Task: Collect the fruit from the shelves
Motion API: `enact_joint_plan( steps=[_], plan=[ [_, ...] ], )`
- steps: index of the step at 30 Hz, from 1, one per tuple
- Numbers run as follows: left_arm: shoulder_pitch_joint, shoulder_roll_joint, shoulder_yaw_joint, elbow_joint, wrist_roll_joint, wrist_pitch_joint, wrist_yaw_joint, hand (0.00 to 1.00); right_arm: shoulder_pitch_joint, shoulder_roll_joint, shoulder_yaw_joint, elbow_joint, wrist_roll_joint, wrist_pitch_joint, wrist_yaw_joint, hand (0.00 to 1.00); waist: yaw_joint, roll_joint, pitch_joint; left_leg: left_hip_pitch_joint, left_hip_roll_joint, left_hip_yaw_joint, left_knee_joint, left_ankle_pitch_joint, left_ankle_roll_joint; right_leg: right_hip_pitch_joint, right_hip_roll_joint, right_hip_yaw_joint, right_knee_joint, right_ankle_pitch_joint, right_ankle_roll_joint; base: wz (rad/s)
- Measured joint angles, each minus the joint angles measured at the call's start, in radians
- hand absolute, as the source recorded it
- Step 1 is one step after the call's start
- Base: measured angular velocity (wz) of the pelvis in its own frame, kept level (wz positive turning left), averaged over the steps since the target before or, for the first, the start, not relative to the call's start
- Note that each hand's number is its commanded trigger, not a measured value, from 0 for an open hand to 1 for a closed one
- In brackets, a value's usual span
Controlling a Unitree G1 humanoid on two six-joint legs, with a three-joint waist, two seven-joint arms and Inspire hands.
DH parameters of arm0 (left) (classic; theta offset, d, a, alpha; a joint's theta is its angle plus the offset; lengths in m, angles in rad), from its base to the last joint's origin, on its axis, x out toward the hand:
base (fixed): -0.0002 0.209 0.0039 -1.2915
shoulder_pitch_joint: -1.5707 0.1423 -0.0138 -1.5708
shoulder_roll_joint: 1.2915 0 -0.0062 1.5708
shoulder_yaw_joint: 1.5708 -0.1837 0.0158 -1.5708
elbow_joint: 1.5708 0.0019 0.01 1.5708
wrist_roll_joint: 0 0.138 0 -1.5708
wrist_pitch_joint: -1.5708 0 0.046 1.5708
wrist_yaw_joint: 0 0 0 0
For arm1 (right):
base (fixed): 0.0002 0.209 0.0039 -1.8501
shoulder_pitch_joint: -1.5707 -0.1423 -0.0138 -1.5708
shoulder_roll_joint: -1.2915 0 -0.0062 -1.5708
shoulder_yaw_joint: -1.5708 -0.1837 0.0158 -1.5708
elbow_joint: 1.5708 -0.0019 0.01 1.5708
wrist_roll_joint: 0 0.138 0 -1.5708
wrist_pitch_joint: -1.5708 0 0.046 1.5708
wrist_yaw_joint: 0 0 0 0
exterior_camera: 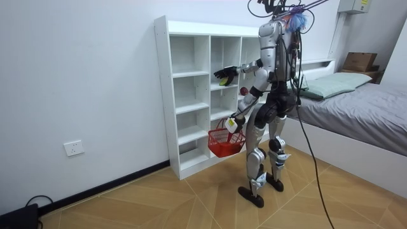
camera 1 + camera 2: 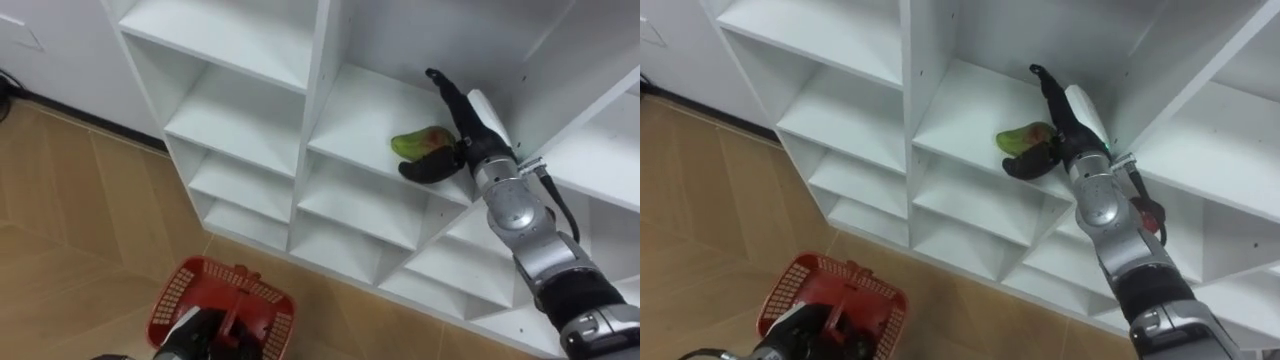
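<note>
A humanoid robot is standing at a tall white open-shelved closet. Its right hand is reaching into a middle cubby, fingers stretched straight, thumb lying just below a green-and-red rounded fruit resting on the shelf. Its left hand is gripping the handle of a red plastic mesh basket, hanging low. The room view is adding a grey-covered bed behind the robot

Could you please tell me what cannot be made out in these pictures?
Fruit: right end hidden by the right hand in both eye views; contact unclear.
Basket: inside partly covered by the left hand and cut by the bottom edge.
Small red thing: behind the right forearm; unidentifiable.
</note>
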Motion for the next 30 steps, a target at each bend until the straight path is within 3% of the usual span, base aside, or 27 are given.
enact_joint_plan(
  steps=[23,30],
  plan=[
    [-0.01,0.0,0.005,-0.006,0.001,0.001,0.019,1.0,-0.04,-0.011,-0.002,0.048,0.002,0.0,0.054,0.0,0.004,-0.003,0.0005,-0.007,0.0,-0.003,-0.004,0.007,-0.003,-0.007,0.003,0.004,-0.007,0.0,0.0,0.0],
    [-0.009,0.0,0.006,-0.005,0.0,0.029,0.017,1.0,-0.047,-0.016,-0.002,0.061,0.002,0.011,0.095,0.0,0.006,-0.005,-0.0007,-0.006,0.0,-0.002,-0.003,0.007,-0.003,-0.007,0.003,0.007,-0.006,0.002,-0.001,0.0]
  ],
)
